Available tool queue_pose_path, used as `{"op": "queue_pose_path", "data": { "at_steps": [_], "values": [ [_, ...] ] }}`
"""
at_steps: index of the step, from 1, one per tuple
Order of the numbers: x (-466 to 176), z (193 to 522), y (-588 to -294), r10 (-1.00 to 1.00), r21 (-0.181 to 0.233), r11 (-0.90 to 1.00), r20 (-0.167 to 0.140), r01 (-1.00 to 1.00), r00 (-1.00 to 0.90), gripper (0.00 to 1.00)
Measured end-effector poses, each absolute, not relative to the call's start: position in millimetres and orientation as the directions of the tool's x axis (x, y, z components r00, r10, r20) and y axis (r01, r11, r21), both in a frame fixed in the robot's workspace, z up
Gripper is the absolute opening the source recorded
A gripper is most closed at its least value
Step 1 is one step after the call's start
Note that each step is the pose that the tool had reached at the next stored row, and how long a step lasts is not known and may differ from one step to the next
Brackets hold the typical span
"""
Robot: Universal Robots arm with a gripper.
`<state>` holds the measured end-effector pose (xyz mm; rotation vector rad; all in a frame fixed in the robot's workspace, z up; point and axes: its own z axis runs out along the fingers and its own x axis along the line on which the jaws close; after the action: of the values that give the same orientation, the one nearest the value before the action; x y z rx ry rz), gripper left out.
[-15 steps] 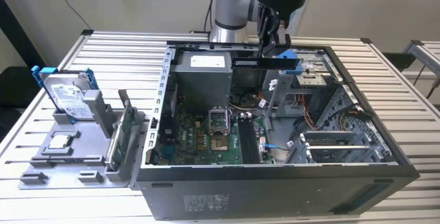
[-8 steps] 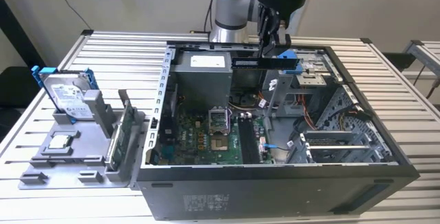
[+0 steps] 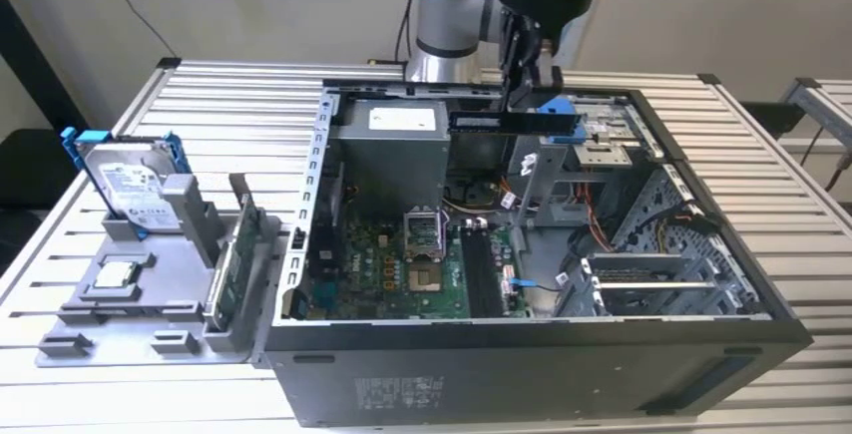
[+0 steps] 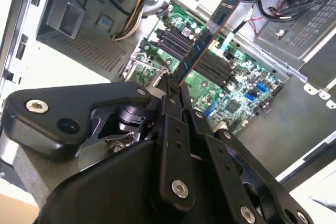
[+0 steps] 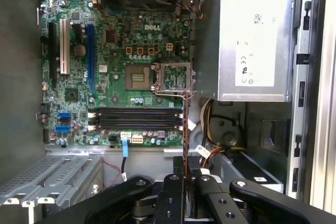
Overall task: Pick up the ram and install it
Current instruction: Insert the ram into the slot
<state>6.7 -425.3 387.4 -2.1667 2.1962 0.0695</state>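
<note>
My gripper (image 3: 524,103) hangs over the back of the open computer case (image 3: 533,374), shut on the ram (image 3: 486,122). The ram is a long dark stick, held level above the power supply's edge. In the second wrist view the ram (image 4: 209,32) juts out from between the black fingers (image 4: 167,95), over the motherboard's memory slots (image 4: 215,66). In the first wrist view the ram (image 5: 185,124) is edge-on, a thin line rising from the gripper (image 5: 185,178). There it lies crosswise to the black memory slots (image 5: 136,119), off their end. The slots (image 3: 480,272) sit low in the case, well below the stick.
A grey power supply (image 3: 393,150) fills the case's rear corner. Cables (image 3: 613,200) and a drive cage (image 3: 639,284) crowd the exterior view's right side. Outside, a grey fixture (image 3: 134,299) holds a hard drive in a blue bracket (image 3: 134,185) and a green board on edge (image 3: 239,259).
</note>
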Motion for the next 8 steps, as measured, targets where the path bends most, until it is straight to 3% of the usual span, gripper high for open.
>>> {"op": "queue_pose_path", "data": {
  "at_steps": [8],
  "values": [
    [6.7,387.4,-425.3,-0.993,-0.007,0.093,-0.071,-0.996,-0.092,0.14]
  ]
}}
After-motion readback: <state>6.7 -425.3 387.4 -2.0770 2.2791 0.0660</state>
